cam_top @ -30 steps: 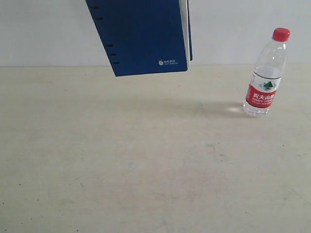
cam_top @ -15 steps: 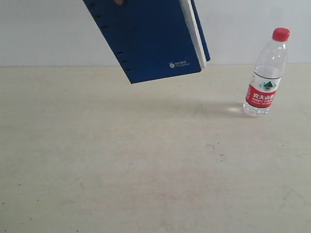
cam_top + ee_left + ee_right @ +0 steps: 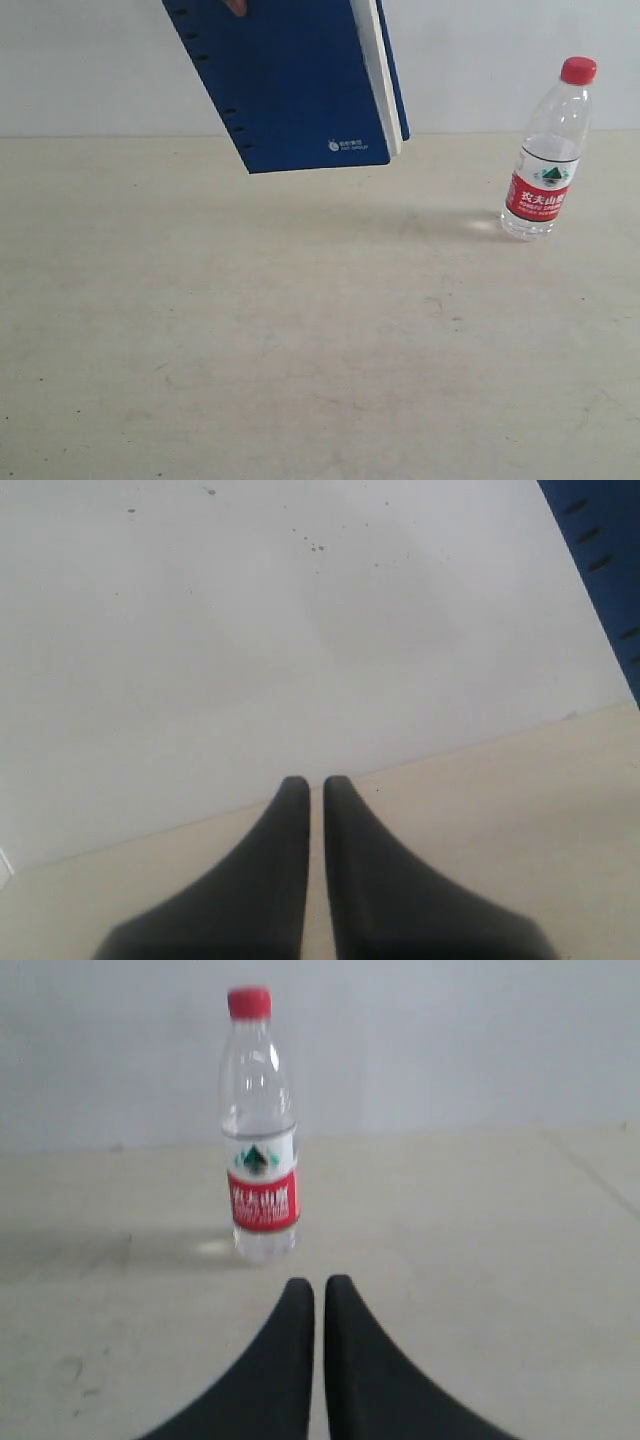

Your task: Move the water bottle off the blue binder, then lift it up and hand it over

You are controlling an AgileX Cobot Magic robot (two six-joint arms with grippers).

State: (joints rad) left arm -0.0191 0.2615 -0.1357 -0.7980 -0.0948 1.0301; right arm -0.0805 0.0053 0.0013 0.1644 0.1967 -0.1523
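the tabletop (image 3: 300,350) carries the water bottle (image 3: 548,150), upright. the blue binder (image 3: 290,80) hangs tilted in the air, well apart from the bottle, toward the left arm's side. left tool (image 3: 312,785) and right tool (image 3: 312,1285) are pinched closed, empty; the right faces the bottle. my worry: approaching closed, it knocks the bottle over.

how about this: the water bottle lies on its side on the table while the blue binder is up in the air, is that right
Not quite: the water bottle stands upright on the table, as the exterior view shows. The blue binder is indeed up in the air.
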